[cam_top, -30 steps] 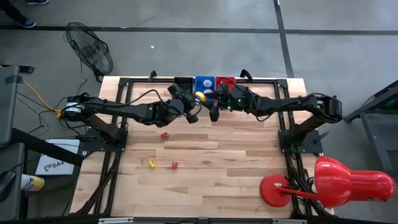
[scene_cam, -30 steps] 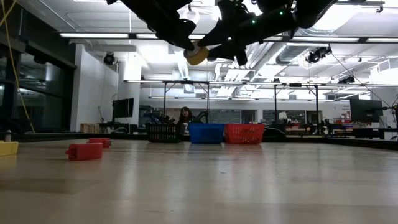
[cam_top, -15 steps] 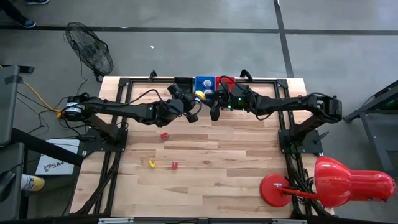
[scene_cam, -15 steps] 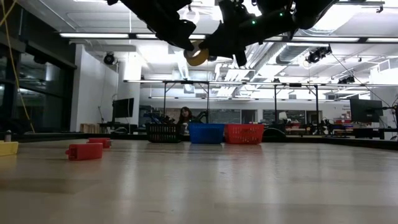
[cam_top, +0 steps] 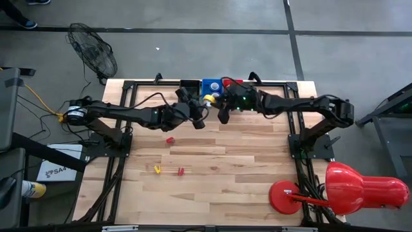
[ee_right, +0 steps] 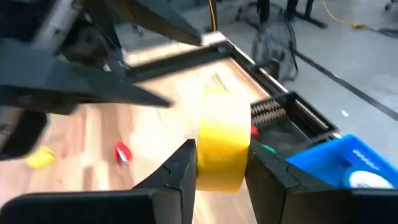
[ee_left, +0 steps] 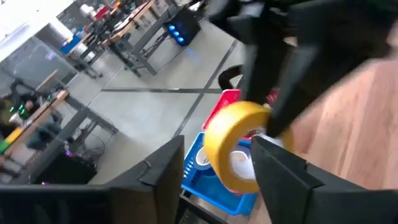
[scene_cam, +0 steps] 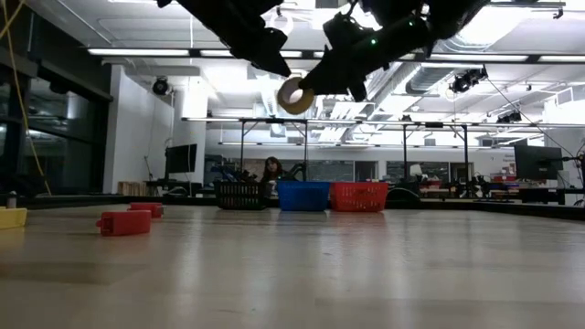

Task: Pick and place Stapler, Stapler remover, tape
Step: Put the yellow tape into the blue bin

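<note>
Yellow tape (ee_right: 222, 149) roll, pale core, clamped in right gripper (ee_right: 221, 163)

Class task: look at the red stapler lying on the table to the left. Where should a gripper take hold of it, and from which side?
Grip the red stapler across its narrow width near mid-body, coming straight down. It lies flat and long on the table with open wood around it, so the long sides look free for the fingers; a low side approach would likely scrape the tabletop.
</note>
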Robot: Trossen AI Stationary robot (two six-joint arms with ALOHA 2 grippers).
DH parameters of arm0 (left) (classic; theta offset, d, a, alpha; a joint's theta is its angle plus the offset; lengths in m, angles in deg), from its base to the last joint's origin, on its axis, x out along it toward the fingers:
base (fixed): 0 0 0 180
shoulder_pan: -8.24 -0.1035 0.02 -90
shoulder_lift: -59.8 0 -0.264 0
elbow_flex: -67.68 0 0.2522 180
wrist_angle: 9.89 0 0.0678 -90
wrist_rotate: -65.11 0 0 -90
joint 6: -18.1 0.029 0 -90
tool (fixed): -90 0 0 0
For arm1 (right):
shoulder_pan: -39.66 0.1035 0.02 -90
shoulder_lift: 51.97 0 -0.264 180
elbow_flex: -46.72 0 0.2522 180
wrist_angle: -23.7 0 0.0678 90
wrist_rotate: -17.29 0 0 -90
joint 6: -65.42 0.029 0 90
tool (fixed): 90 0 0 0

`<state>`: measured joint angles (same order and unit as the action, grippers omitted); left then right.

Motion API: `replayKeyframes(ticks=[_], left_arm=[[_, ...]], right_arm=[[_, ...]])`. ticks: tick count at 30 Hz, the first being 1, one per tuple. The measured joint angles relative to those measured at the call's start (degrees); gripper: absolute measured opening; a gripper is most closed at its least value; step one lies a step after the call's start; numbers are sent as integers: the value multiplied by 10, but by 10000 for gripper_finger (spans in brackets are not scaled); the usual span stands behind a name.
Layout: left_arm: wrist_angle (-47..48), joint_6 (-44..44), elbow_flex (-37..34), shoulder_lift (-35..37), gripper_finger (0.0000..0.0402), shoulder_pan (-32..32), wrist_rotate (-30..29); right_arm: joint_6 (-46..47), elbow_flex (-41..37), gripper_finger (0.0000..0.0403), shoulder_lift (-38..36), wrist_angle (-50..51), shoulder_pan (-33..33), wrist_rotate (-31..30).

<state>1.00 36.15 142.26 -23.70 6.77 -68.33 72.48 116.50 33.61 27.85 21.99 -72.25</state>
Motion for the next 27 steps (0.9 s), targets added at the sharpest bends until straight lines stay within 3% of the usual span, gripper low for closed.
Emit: replayKeyframes(ticks=[6, 13, 18, 24, 27], left_arm=[[35, 32, 0, 40, 205, 0, 1], [175, 17, 0, 109, 206, 0, -2], [263, 8, 0, 153, 206, 0, -1], [316, 10, 0, 191, 206, -1, -1], [329, 10, 0, 204, 206, -1, -1]], right_arm=[[-86, 87, 99, 0, 180, -33, -19], [-226, 103, 99, 10, 210, -79, -6], [-308, 121, 99, 70, 240, -91, -12], [-340, 264, 99, 188, 383, -96, -42], [-292, 359, 99, 249, 461, -101, -56]])
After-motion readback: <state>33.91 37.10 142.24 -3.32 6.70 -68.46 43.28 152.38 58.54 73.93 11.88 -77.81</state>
